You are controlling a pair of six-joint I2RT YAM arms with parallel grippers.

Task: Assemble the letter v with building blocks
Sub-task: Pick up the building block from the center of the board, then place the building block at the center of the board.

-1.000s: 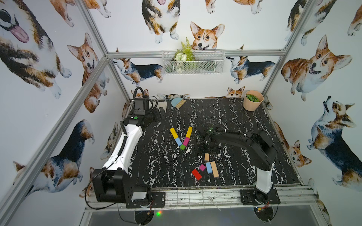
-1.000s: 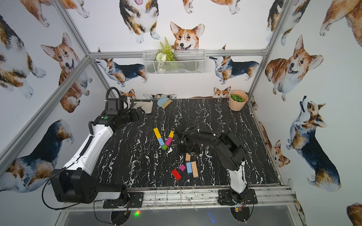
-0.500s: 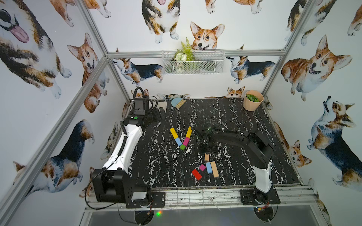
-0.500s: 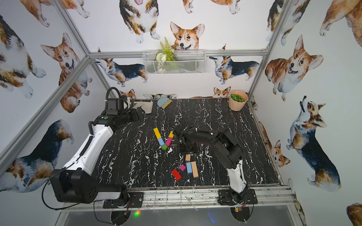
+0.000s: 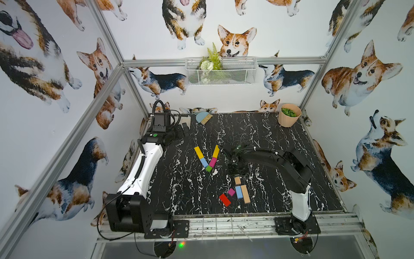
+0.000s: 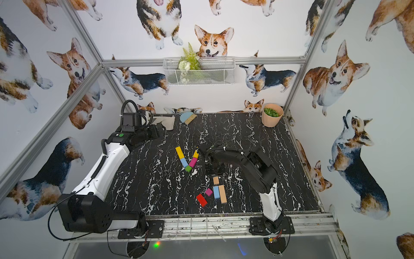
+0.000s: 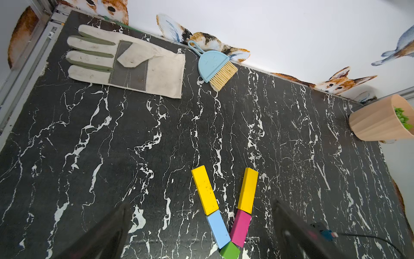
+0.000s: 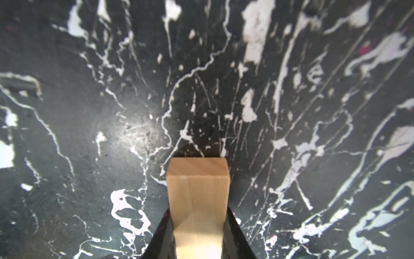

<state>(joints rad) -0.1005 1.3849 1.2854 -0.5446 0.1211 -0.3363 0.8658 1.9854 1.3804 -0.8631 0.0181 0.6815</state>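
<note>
Five building blocks lie in a V on the black marble table: a yellow bar (image 5: 198,152) and light blue block (image 5: 203,162) on one arm, a yellow bar (image 5: 215,152) and magenta block (image 5: 212,162) on the other, a green stub (image 5: 208,168) at the tip. My right gripper (image 5: 236,173) points down, shut on a short tan block (image 8: 198,179) (image 5: 237,180) that rests on the table. Close by lie loose magenta (image 5: 231,192), light blue (image 5: 239,192), long tan (image 5: 245,194) and red (image 5: 224,199) blocks. My left gripper (image 5: 184,132) (image 7: 201,208) hangs open and empty at the back left.
A work glove (image 7: 134,65) and a small blue hand brush (image 5: 202,117) lie at the back left by the wall. A tan pot of greenery (image 5: 289,117) stands in the back right corner. A wire basket (image 5: 220,71) hangs on the back wall.
My right gripper's jaws have closed onto the short tan block. The left arm and the other blocks have stayed where they were.
</note>
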